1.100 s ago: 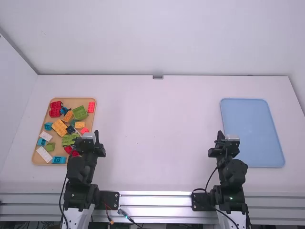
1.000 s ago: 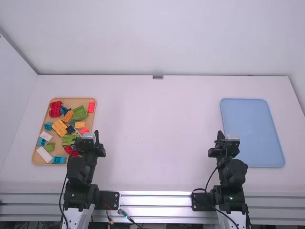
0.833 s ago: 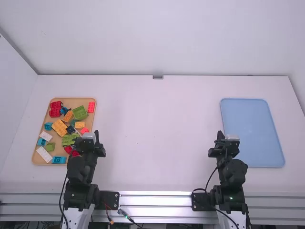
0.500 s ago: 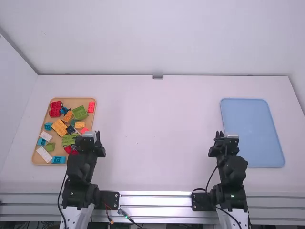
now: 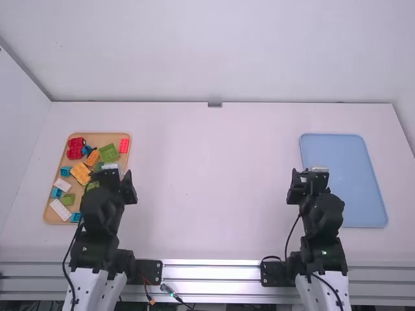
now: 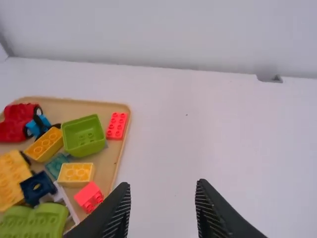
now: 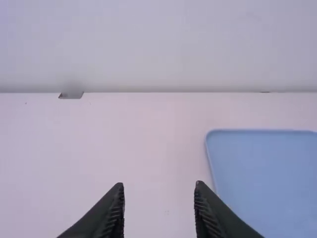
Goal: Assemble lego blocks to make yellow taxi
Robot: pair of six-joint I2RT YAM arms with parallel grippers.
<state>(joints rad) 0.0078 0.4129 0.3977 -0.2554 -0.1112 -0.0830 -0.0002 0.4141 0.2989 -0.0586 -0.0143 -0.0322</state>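
My left gripper point(image 5: 111, 173) is over the near right part of the wooden tray of loose blocks, covering some of them. In the left wrist view this gripper point(image 6: 163, 186) stands open, nothing between its fingers. Yellow-orange blocks point(image 6: 76, 172) lie there among green point(image 6: 83, 136), red point(image 6: 117, 126) and blue pieces, with a dark blue block point(image 6: 37, 188) near a white piece. My right gripper point(image 5: 310, 176) is beside the blue tray's left edge. Seen from its own wrist, the right gripper point(image 7: 159, 187) is open and holds nothing.
The wooden tray point(image 5: 97, 138) lies at the table's left, the blue tray point(image 5: 343, 168) at its right. Bare white table point(image 5: 214, 181) stretches between them. A wall rises behind the table's far edge.
Both arms have shifted and their grippers have spread wider in the high view. The left one has moved up and slightly left, the right one slightly up. The blocks have stayed put.
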